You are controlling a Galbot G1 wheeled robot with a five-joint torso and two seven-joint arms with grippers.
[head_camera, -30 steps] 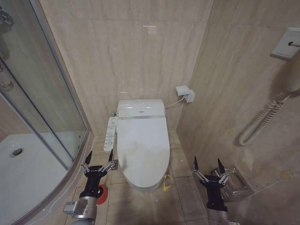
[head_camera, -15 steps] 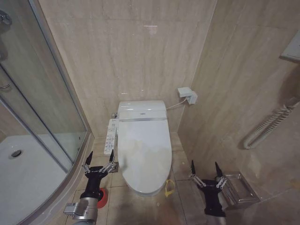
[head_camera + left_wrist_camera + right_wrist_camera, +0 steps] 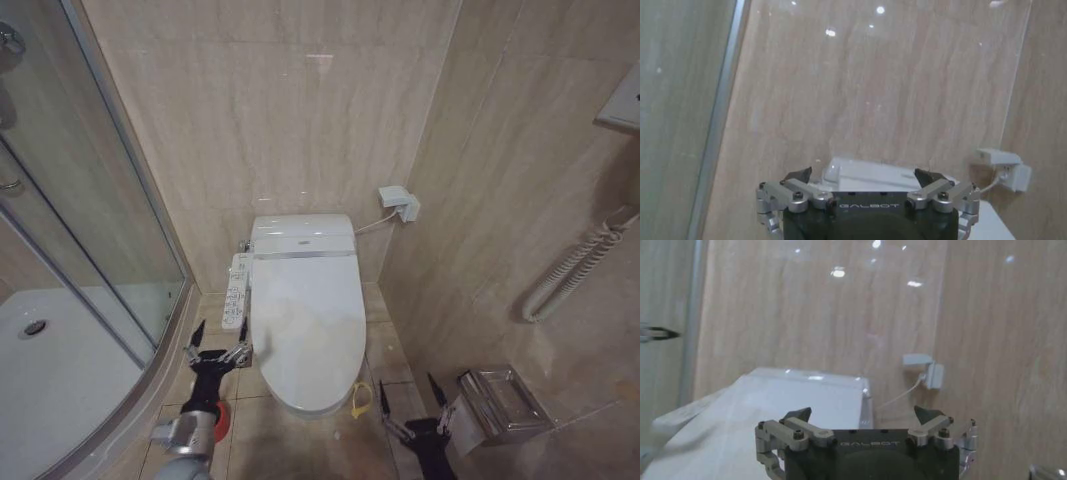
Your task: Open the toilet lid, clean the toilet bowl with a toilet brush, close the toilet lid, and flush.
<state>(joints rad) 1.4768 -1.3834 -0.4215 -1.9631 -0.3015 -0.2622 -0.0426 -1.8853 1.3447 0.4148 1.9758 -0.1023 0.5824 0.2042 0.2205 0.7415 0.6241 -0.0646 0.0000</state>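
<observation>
The toilet lid (image 3: 305, 318) is down over the seat, so the toilet bowl is hidden. A yellow loop (image 3: 360, 399) hangs at the lid's front right edge. My left gripper (image 3: 218, 346) is open beside the lid's front left, fingers pointing up, with nothing between them. My right gripper (image 3: 410, 396) is open low at the lid's front right, close to the yellow loop. The toilet brush's red holder (image 3: 217, 421) stands on the floor, partly behind my left arm. The wrist views show the left gripper (image 3: 863, 175) and right gripper (image 3: 863, 415) open, with the lid (image 3: 773, 405) beyond the right one.
A curved glass shower enclosure (image 3: 90, 250) and its white tray (image 3: 50, 375) fill the left. A control panel (image 3: 236, 290) sticks out on the toilet's left side. A wall socket (image 3: 398, 203), a coiled hose (image 3: 575, 265) and a metal paper holder (image 3: 497, 400) line the right wall.
My right gripper has dropped lower and moved left toward the yellow loop. The left gripper has barely moved. The camera has shifted slightly.
</observation>
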